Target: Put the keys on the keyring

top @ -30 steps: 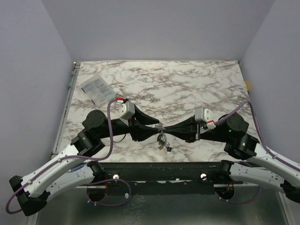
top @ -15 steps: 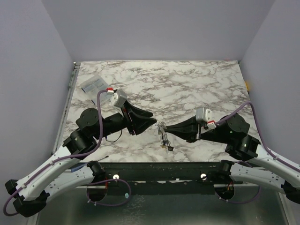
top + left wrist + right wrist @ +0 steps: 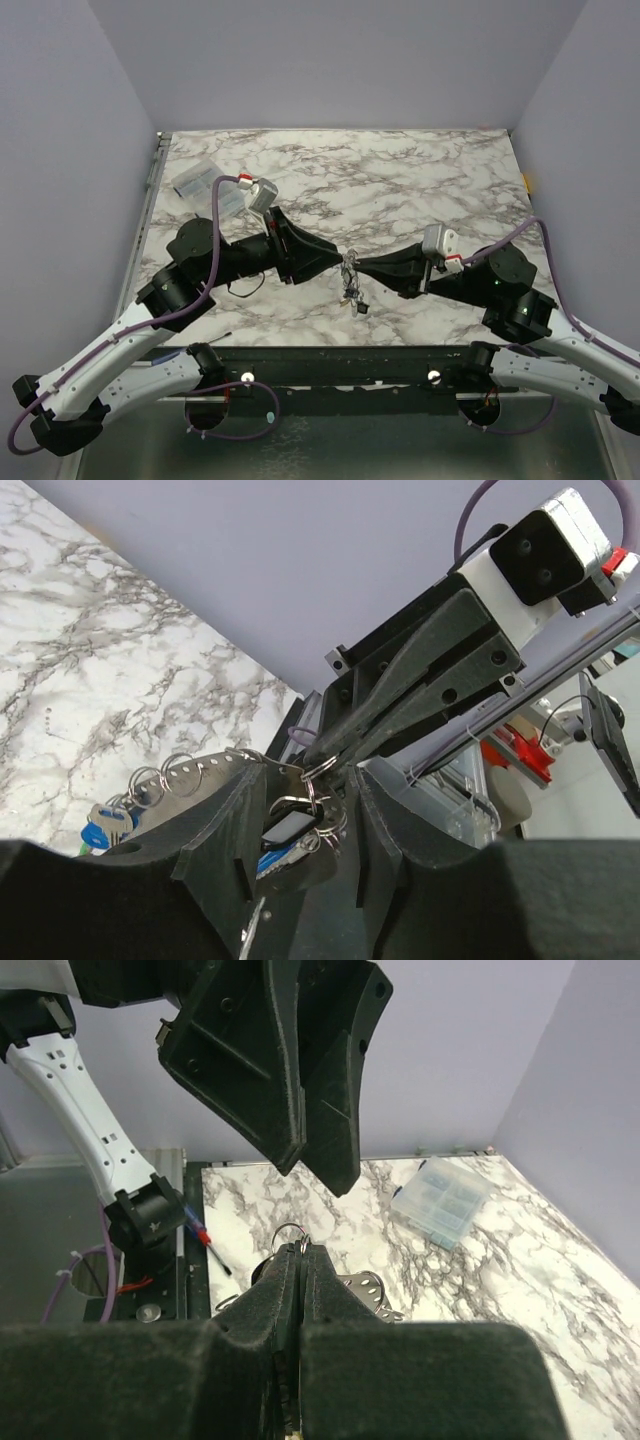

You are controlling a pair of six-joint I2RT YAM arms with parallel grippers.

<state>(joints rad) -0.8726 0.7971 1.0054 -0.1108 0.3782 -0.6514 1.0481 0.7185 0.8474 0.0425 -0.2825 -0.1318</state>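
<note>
The right gripper (image 3: 354,263) is clamped tight on the keyring (image 3: 290,1232), with the keys (image 3: 350,292) dangling below it over the near-centre of the table (image 3: 400,190). The left gripper (image 3: 333,258) is just left, jaws parted either side of the bunch.

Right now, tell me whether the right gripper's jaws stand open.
No, the right gripper is closed in its wrist view, pinching the keyring.

1. Right gripper (image 3: 301,1250): two black padded fingers, pressed flat together, nipping a small silver wire ring (image 3: 289,1231) at their tips.
2. Left gripper (image 3: 315,1172): broad black wedge-shaped fingers overhead, narrowly parted.
3. Clear plastic compartment box (image 3: 443,1200), lying on the white-and-grey marble tabletop (image 3: 520,1260).
</note>
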